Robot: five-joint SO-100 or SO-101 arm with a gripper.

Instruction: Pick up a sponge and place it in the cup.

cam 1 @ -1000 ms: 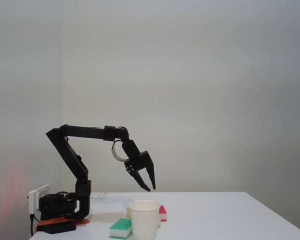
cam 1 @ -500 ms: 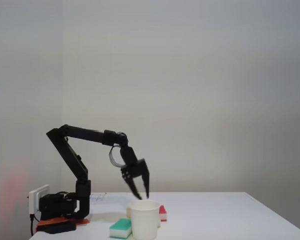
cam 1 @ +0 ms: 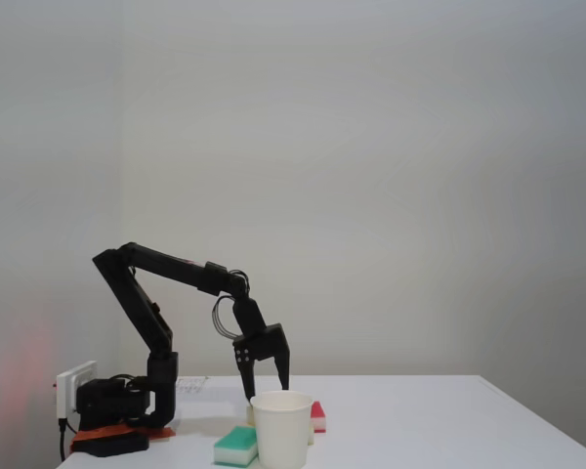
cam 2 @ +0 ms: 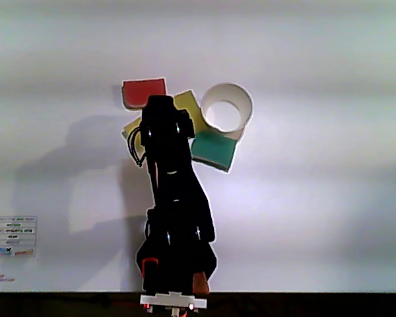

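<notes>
Fixed view: gripper [cam 1: 268, 391] poised low behind the cup [cam 1: 281, 429], jaws apart, nothing held. Green-and-white sponge [cam 1: 235, 446] lies beside the cup.

Other view: the sponge [cam 2: 190, 104], pale yellow, lies on the table [cam 2: 317, 185] touching the cup [cam 2: 245, 117], partly under the arm. Grasp and placement both judged outstanding.

sponge [cam 2: 189, 105]: small pale-yellow block, lying flat on white table, largely covered by arm in other view; one corner showing just left of cup, another yellow edge showing at arm's left side. cup [cam 1: 282, 429]: plain white, tapered, rolled rim, upright, mouth open and interior looks empty in other view [cam 2: 228, 107]. sponge just beside cup; contact cannot be judged.
</notes>
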